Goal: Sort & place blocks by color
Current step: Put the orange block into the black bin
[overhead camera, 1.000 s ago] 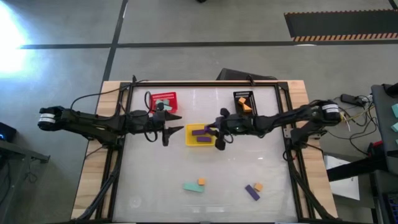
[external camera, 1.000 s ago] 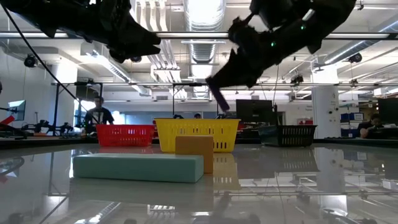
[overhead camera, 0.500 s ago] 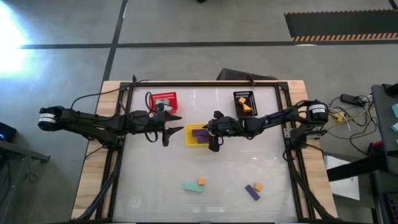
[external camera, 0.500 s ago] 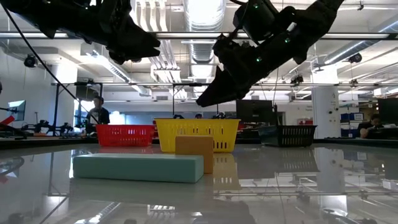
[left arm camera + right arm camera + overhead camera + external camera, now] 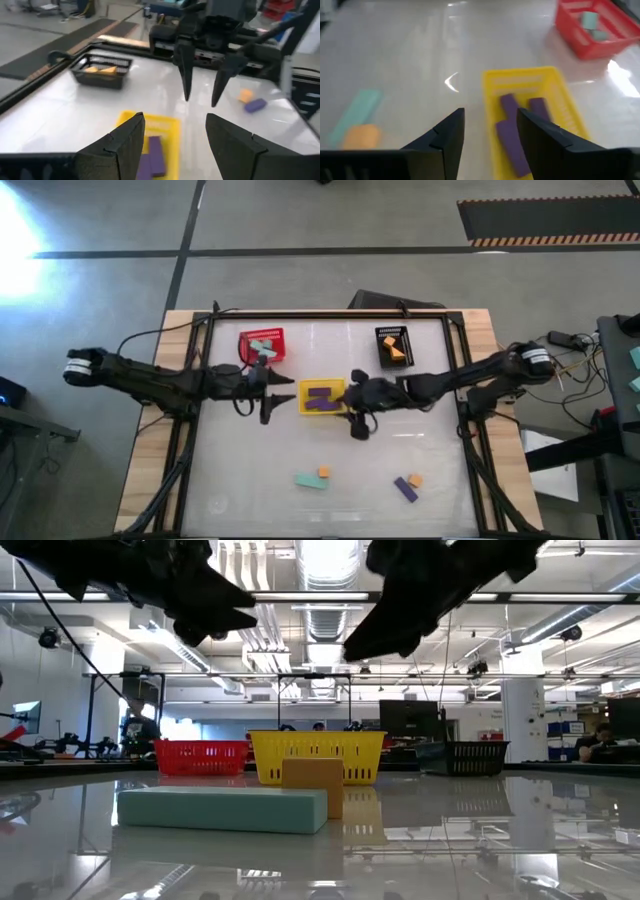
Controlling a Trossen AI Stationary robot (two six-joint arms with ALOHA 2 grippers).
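Observation:
My right gripper (image 5: 356, 418) hangs open above the table, just right of the yellow basket (image 5: 342, 387), with nothing between its fingers. Purple blocks (image 5: 512, 137) lie in that basket. My left gripper (image 5: 276, 396) waits open at the basket's left side, also with nothing in it. Teal blocks (image 5: 262, 346) lie in the red basket (image 5: 244, 352), orange blocks (image 5: 394, 348) in the black basket (image 5: 381, 332). Near the table's front edge lie a teal bar (image 5: 309, 481) with an orange block (image 5: 324, 472) beside it, and a purple block (image 5: 405, 489) with another orange block (image 5: 416, 479).
The three baskets stand in a row at the table's middle and far part. A dark frame (image 5: 466, 420) runs around the tabletop. Bare tabletop lies between the baskets and the loose blocks at the front. People and desks show in the room behind the table.
My right gripper held a purple block above the yellow basket, opened and let it go; the block now lies in the basket. The gripper then shifted a little toward the table's near edge.

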